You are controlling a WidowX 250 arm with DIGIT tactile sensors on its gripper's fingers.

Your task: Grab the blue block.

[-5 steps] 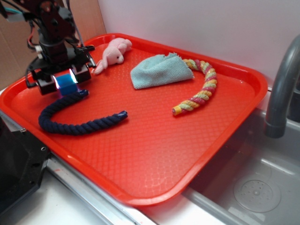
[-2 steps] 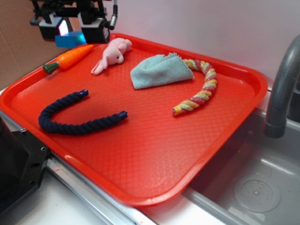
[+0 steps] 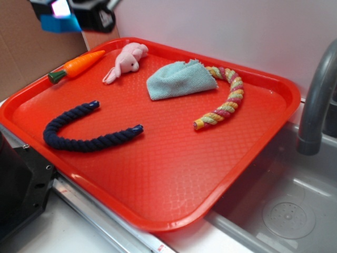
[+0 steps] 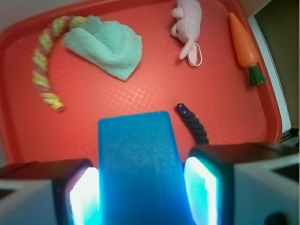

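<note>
The blue block (image 3: 60,23) hangs high above the far left corner of the red tray (image 3: 174,174), held between the fingers of my gripper (image 3: 66,13), which is partly cut off by the top edge of the exterior view. In the wrist view the blue block (image 4: 138,166) fills the gap between the two glowing pads (image 4: 201,187), and my gripper (image 4: 140,197) is shut on it, well above the tray floor.
On the tray lie a toy carrot (image 3: 76,65), a pink plush animal (image 3: 126,60), a light teal cloth (image 3: 179,80), a multicoloured twisted rope (image 3: 224,100) and a dark navy rope (image 3: 84,134). A grey faucet (image 3: 316,95) and a sink (image 3: 287,211) stand to the right.
My gripper has risen from the tray's left side, by the navy rope, carrying the blue block up and back. The carrot it was hiding now shows.
</note>
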